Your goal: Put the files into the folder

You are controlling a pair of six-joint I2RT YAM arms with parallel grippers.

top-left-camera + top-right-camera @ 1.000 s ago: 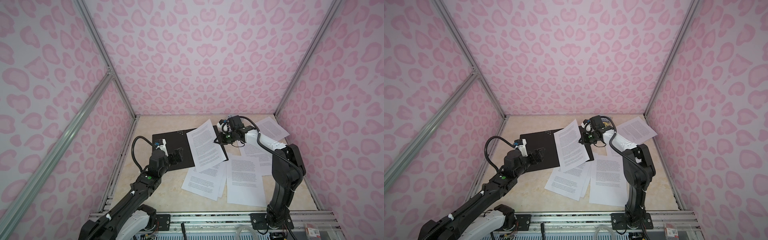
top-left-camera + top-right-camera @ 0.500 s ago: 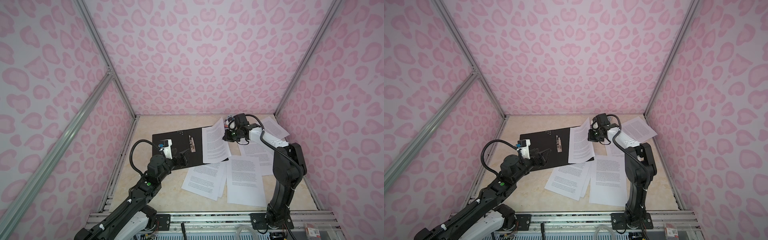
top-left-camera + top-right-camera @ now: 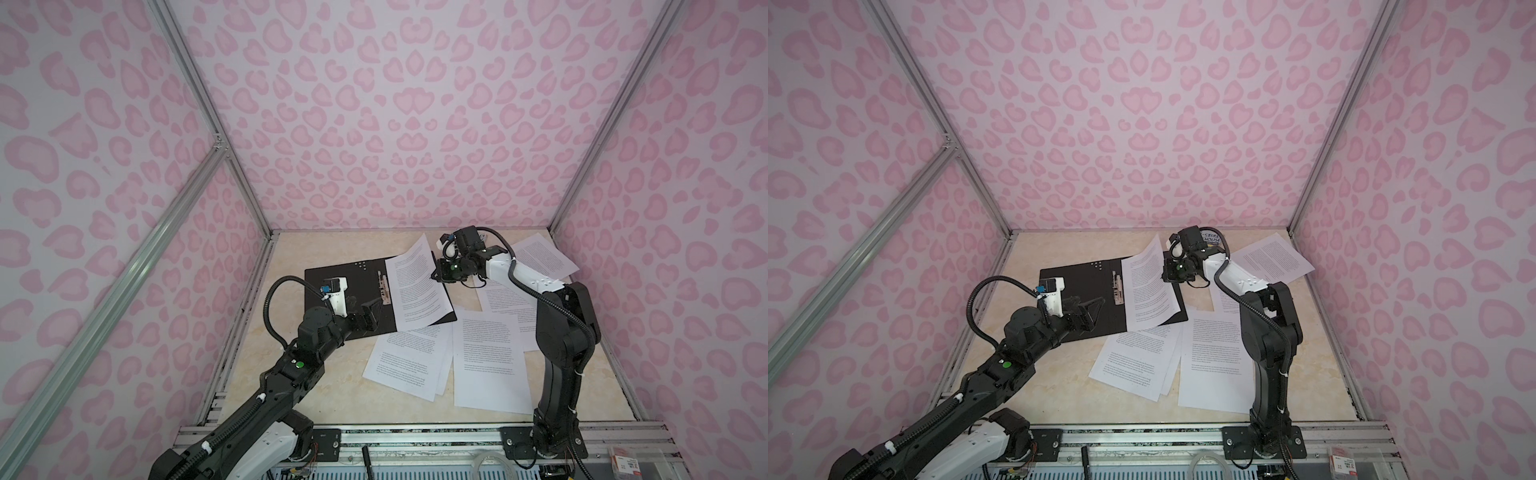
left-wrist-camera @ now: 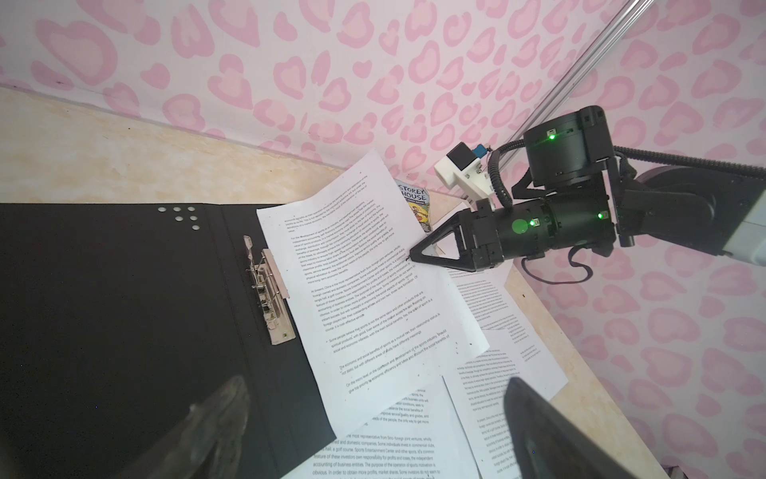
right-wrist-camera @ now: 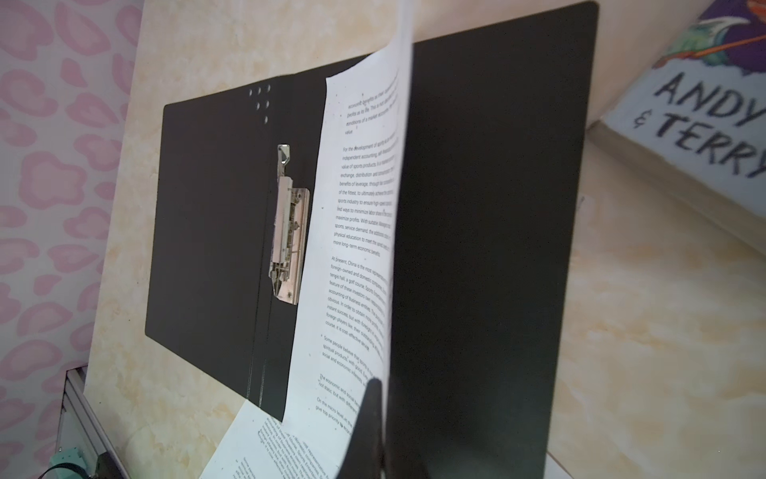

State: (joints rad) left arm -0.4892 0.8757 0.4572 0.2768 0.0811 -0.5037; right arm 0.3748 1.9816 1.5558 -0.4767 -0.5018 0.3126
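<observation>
While the cream bench [image 3: 324,253] carries everything, the largest thing on it is the folder [image 3: 361,286], which lies open and black side up toward the rear left. Most of the files [image 3: 490,361] lie loose on the bench in front of it and to its right, some overlapping, one well back near the right wall. A single sheet [image 3: 419,286] is over the folder's right half. Its inner long edge rests just beside the spine, its outer long edge is lifted and curled, and its skewed near end overhangs the folder's front edge onto the files below. A paperback book [image 5: 704,124] lies beyond the folder's far right corner. The right gripper [image 4: 410,258] has its jaws clamped together on that lifted outer edge. The left gripper [image 3: 365,312] hovers over the folder's near left area, jaws wide apart and holding nothing. The spine clip [image 4: 267,290] sits just beside the sheet's inner edge; whether its lever is raised I cannot tell. The step in hand looks to be laying this sheet down. Doing it well means turning it square to the spine and drawing it rearward so nothing overhangs. The pinched edge should then come down slowly so the paper flattens rather than folds, with release only once it lies flat. The free left jaws could pin the cover if it slides.
</observation>
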